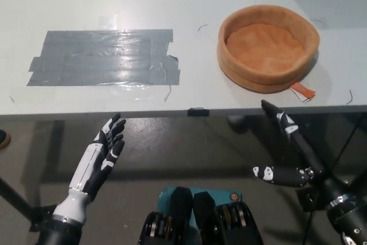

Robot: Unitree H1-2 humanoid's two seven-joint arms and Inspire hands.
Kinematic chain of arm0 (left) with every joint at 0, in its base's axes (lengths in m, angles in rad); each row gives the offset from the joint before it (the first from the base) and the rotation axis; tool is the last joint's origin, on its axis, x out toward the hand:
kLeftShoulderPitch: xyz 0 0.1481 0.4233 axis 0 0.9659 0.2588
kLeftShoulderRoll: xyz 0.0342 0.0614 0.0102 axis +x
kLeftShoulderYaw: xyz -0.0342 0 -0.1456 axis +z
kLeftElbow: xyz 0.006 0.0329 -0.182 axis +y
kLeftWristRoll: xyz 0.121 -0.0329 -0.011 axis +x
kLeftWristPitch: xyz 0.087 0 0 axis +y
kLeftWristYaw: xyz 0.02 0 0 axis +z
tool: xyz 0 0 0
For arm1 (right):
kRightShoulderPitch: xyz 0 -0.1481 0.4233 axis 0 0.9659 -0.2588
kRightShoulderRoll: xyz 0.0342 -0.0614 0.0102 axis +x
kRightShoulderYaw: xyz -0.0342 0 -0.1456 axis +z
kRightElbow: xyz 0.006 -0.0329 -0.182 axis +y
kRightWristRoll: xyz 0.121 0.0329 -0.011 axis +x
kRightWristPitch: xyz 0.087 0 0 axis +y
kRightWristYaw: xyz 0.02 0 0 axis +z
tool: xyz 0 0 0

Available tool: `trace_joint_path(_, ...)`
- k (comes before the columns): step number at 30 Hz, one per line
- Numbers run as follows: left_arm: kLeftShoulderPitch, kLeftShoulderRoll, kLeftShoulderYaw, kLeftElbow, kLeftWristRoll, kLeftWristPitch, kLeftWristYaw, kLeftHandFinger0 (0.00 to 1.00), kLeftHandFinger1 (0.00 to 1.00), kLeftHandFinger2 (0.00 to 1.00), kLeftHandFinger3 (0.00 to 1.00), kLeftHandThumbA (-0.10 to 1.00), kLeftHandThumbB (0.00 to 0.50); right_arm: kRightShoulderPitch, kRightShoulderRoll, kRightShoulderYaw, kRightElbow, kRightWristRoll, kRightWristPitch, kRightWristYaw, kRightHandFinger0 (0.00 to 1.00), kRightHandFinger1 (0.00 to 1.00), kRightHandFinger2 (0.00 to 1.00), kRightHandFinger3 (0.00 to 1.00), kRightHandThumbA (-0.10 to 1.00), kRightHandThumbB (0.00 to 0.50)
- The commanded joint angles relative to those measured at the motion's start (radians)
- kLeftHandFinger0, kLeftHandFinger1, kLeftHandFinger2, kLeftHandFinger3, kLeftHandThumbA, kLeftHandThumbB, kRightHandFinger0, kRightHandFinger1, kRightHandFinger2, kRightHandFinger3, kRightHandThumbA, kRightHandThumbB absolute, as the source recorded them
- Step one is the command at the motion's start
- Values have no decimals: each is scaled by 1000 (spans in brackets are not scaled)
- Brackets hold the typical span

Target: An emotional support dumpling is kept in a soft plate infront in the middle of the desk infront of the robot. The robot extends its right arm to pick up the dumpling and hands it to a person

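**A:** Fingers first: what are they doing, and why there?

**B:** Fingers of the right hand are spread wide apart at the lower right of the frame, below the near edge of the desk, and they hold nothing. One points up toward the desk edge, another sticks out to picture left. My guess is the black arm hangs low because it has no job on the desk at this moment.

**A:** And the white one?

**B:** The left hand rests at the lower left, also under the desk edge, fingers open and slightly fanned, pointing toward the desk. It looks parked out of the way, since the task belongs to the other arm.

**A:** Where's the dumpling?

**B:** Nowhere in view. The soft plate sits at the upper right of the frame, and its hollow shows only bare orange fabric. So I judge the pickup is either finished or the dumpling was never there; I cannot tell which.

**A:** How does the plate look?

**B:** Round, padded, tan-orange, with a thick rolled rim and a small orange tag poking out at its lower right. A patch of grey tape lies well apart, at the upper left.
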Motion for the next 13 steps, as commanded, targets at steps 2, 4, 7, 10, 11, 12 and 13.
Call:
trace_joint_path(2, 20, -3, 5, -35, -28, -23, -9, 1000, 1000, 1000, 1000, 851, 373, -7, 10, -3, 35, 15, -80, -18, 1000, 1000, 1000, 1000, 1000, 343)
trace_joint_path(4, 27, -3, 5, -39, -30, -22, -10, 1000, 1000, 1000, 1000, 849, 374, -1, 10, 1, 47, 16, -94, -15, 1000, 1000, 1000, 1000, 1000, 334)
trace_joint_path(7, 26, -1, 4, -38, -21, -38, -6, 1000, 1000, 1000, 1000, 864, 381, -1, 7, 3, 73, 25, -106, -6, 1000, 1000, 1000, 1000, 1000, 320)
trace_joint_path(10, 40, -2, -1, -39, -17, -47, -5, 1000, 1000, 1000, 1000, 868, 371, 18, 4, 8, 78, 24, -108, -2, 1000, 1000, 1000, 1000, 1000, 321)
trace_joint_path(11, 48, -1, -5, -36, -9, -56, -3, 1000, 1000, 1000, 1000, 871, 379, 30, 4, 11, 79, 22, -110, -1, 1000, 1000, 1000, 1000, 1000, 320)
trace_joint_path(12, 49, -2, -4, -37, -18, -41, -7, 1000, 1000, 1000, 1000, 869, 397, 32, 4, 11, 83, 28, -112, 2, 1000, 1000, 1000, 1000, 1000, 319)
trace_joint_path(13, 49, -2, -4, -38, -19, -39, -7, 1000, 1000, 1000, 1000, 869, 397, 32, 5, 11, 84, 29, -113, 2, 1000, 1000, 1000, 1000, 1000, 319)
